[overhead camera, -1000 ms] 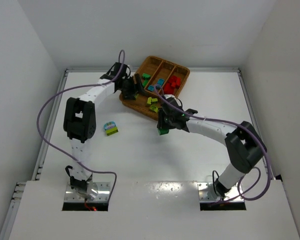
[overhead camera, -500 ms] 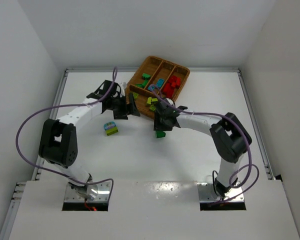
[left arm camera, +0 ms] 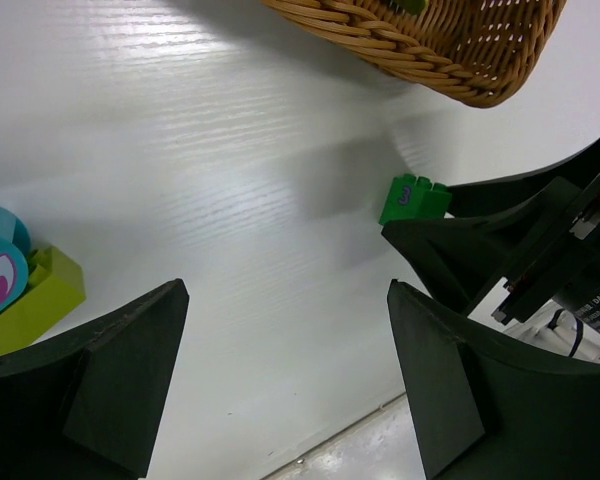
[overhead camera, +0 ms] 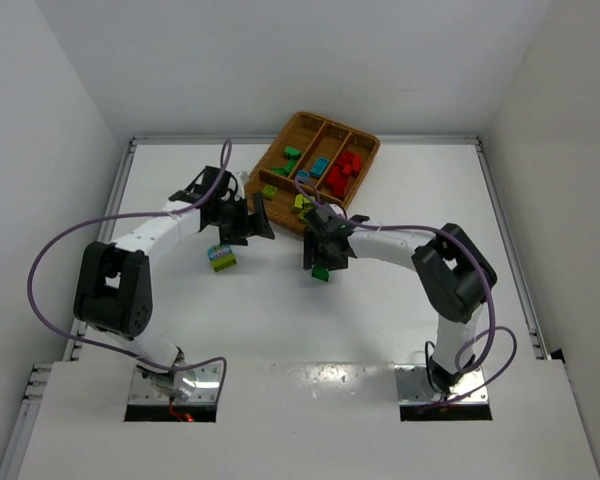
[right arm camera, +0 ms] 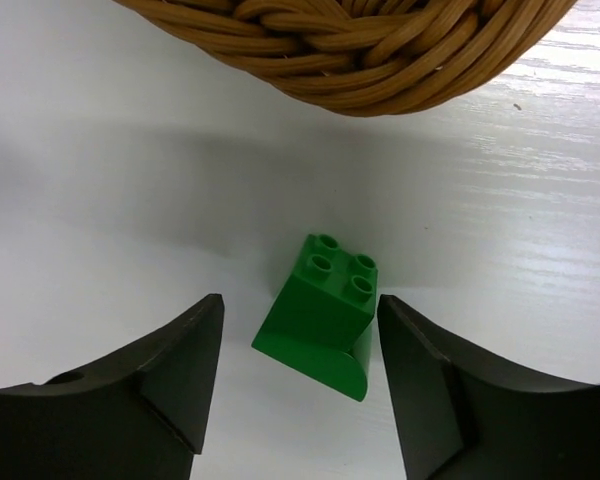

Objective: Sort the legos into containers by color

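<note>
A dark green lego (right arm camera: 325, 315) rests on the white table just in front of the tray, also in the top view (overhead camera: 321, 271) and the left wrist view (left arm camera: 414, 198). My right gripper (right arm camera: 300, 305) is open, a finger on each side of this brick with gaps showing; from above it (overhead camera: 320, 258) reaches down-left. My left gripper (left arm camera: 285, 290) is open over bare table, with nothing between its fingers, left of the tray (overhead camera: 254, 222). A lime-yellow and light blue lego (overhead camera: 220, 257) lies near it (left arm camera: 20, 290). The wicker tray (overhead camera: 365, 141) holds green (overhead camera: 292, 153), light blue (overhead camera: 320, 165), red (overhead camera: 342, 172) and lime-yellow (overhead camera: 303, 204) legos in its containers.
The tray's woven near corner (right arm camera: 350, 50) is close ahead of the right gripper, and its wall (left arm camera: 430, 50) runs along the top of the left wrist view. White walls enclose the table on three sides. Purple cables loop off both arms.
The right gripper has opened and the green lego that it held now lies on the table. The left arm has swung from the tray's left edge out over the table.
</note>
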You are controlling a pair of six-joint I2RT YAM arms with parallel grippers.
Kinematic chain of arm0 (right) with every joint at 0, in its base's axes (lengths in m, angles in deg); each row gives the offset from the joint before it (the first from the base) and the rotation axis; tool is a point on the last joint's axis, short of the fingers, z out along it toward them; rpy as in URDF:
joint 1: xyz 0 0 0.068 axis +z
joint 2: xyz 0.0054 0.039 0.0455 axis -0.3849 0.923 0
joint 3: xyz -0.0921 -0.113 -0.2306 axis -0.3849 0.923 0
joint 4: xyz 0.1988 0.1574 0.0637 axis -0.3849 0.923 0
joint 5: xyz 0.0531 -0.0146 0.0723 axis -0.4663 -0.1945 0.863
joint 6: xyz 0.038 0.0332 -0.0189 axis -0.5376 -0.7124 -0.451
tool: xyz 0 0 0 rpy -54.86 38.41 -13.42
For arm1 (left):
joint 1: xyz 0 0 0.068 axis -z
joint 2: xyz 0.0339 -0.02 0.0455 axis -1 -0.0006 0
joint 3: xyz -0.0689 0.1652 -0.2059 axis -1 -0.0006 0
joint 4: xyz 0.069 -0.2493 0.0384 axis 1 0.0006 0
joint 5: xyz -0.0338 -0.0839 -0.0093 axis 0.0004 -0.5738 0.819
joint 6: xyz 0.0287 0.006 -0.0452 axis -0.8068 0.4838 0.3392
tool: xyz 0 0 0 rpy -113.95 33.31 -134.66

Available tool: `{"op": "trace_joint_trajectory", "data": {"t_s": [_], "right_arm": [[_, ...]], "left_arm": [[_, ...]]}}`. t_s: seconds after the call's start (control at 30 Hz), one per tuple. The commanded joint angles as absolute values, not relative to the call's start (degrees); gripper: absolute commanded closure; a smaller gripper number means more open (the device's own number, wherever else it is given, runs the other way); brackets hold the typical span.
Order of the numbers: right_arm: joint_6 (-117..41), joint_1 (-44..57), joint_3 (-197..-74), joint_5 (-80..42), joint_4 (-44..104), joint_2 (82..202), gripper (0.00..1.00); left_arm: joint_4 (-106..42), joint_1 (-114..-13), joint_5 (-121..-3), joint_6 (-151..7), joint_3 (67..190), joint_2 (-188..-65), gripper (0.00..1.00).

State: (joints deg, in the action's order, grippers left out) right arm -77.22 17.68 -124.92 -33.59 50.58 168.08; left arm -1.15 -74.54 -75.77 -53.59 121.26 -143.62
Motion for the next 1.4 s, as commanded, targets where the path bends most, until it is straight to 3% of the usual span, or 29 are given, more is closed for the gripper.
{"op": "trace_joint_trajectory", "data": {"t_s": [0.0,0.27,0.73,0.8,0.87,1.0,1.13,1.17,1.37], "right_arm": [[-78.2,18.1,-126.5,-35.4,52.1,166.5,0.38],[-86.0,19.6,-129.7,-40.4,55.1,167.8,0.61],[-85.0,20.2,-135.1,-40.9,56.6,174.0,0.59],[-85.0,20.2,-135.6,-40.8,56.6,174.0,0.72],[-85.0,20.2,-136.2,-40.8,56.6,173.4,0.78],[-84.5,19.4,-130.0,-36.2,46.4,163.8,0.8],[-90.3,16.3,-121.5,-29.8,37.2,155.4,0.8],[-92.2,16.3,-121.5,-29.8,37.2,155.4,0.8],[-97.3,18.4,-127.2,-33.5,40.0,156.8,0.8]], "left_arm": [[-1.3,-75.3,-75.2,-54.6,121.1,-141.7,0.13],[-1.8,-75.3,-75.8,-54.6,121.1,-141.7,0.13],[-1.8,-76.3,-77.0,-55.6,121.7,-142.2,0.13],[-1.3,-76.3,-77.0,-55.6,121.7,-142.2,0.13],[-1.3,-76.3,-77.0,-55.6,121.7,-141.6,0.05],[-2.1,-76.3,-86.7,-58.9,119.8,-139.5,0.0],[-16.7,-76.3,-100.0,-53.1,110.8,-135.0,0.0],[-25.4,-75.6,-99.4,-47.8,106.2,-134.2,0.0],[-27.3,-69.0,-85.4,-45.1,105.6,-133.1,0.0]]}}
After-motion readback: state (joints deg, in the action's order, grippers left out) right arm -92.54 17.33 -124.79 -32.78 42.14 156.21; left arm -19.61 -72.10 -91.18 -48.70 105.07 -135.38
